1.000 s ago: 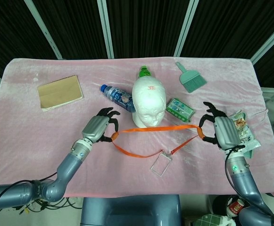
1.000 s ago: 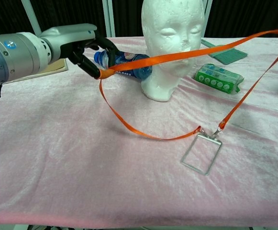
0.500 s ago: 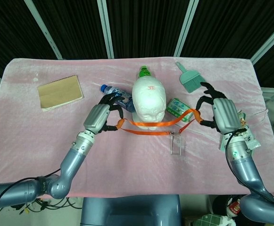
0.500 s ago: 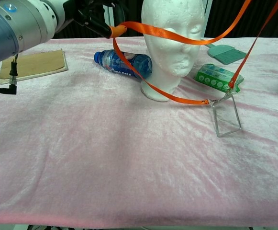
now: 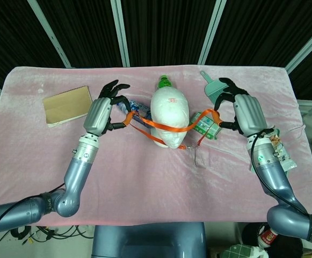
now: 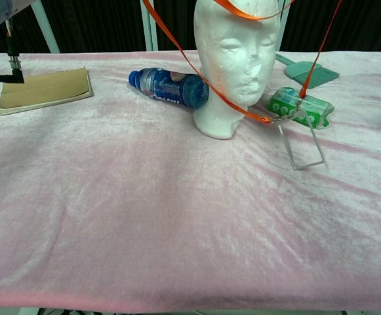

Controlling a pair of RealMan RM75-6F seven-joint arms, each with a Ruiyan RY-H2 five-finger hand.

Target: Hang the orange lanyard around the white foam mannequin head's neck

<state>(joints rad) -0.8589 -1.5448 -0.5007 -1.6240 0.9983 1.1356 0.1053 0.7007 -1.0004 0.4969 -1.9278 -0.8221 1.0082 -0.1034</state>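
Both hands have gone up and away from the robot since the earlier pictures, and the orange lanyard [image 5: 169, 128] has come up with them, from in front of the neck to across the face of the white foam head [image 5: 169, 115].

Now the left hand [image 5: 103, 114] holds one end of the strap. Its fingers [image 5: 118, 87] are partly spread, but the strap is pinched at the thumb side. The right hand [image 5: 242, 112] holds the other end the same way, with its fingers [image 5: 225, 83] partly spread. The head stands right between the two hands, and the strap runs from one pinch to the other over the face. A lower part of the loop hangs down past the chin. In the chest view the strap [image 6: 206, 79] comes down past the cheek to a clear badge holder [image 6: 303, 146], which hangs just beside the neck, near the right hand's side. The loop is not around the neck yet.

A blue bottle [image 6: 169, 86] lies just under the left hand, touching the base of the head. A green packet [image 6: 300, 106] lies under the right hand, close to the head. A teal brush [image 5: 216, 90] sits just past the right fingers. A brown notebook [image 5: 67, 105] is beside the left hand, nearer the counter's edge. A snack bag [image 5: 280, 153] lies by the right arm. The pink cloth [image 6: 144, 216] on the near side of the counter has lots of open room.
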